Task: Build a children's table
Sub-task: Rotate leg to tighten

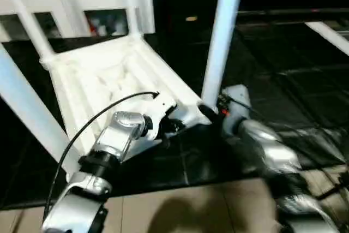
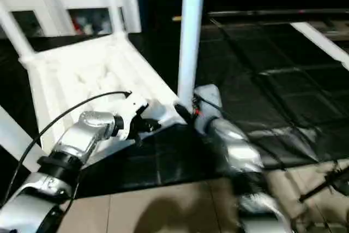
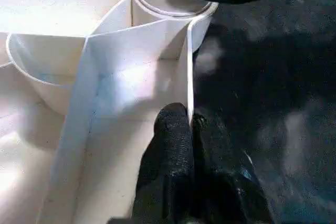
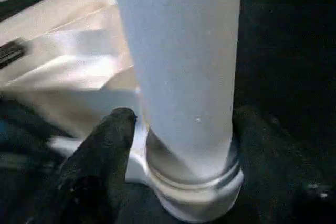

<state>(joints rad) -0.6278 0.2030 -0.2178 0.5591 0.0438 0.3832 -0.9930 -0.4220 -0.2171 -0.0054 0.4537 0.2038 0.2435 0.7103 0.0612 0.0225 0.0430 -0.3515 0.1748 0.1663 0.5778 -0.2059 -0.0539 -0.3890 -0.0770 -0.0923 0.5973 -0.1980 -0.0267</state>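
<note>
Nearest the head camera, the two silver forearms reach down to the upturned table top (image 1: 103,80), which lies ribbed side up on the dark floor mat (image 1: 283,91) in front of a white cabinet (image 1: 71,4). On the left, the left gripper (image 3: 184,124) has its black fingers pinched together on the thin rim wall of the top, just beside the near corner socket (image 4: 194,192), seemingly steadying it. Three legs rise from the other corners, two at the left (image 1: 27,113) and one at the back (image 1: 128,4). To the right, the fourth leg (image 1: 221,42) stands upright in that near socket, and the right gripper (image 4: 181,129) straddles its base, one finger (image 4: 100,156) on each side; whether the pads press the tube is hard to tell. A loose white bar (image 1: 327,34) lies far right on the mat. Judging from this, the last leg is being seated; the next move probably calls for checking it is home, then freeing both grippers so the table can be turned upright.
</note>
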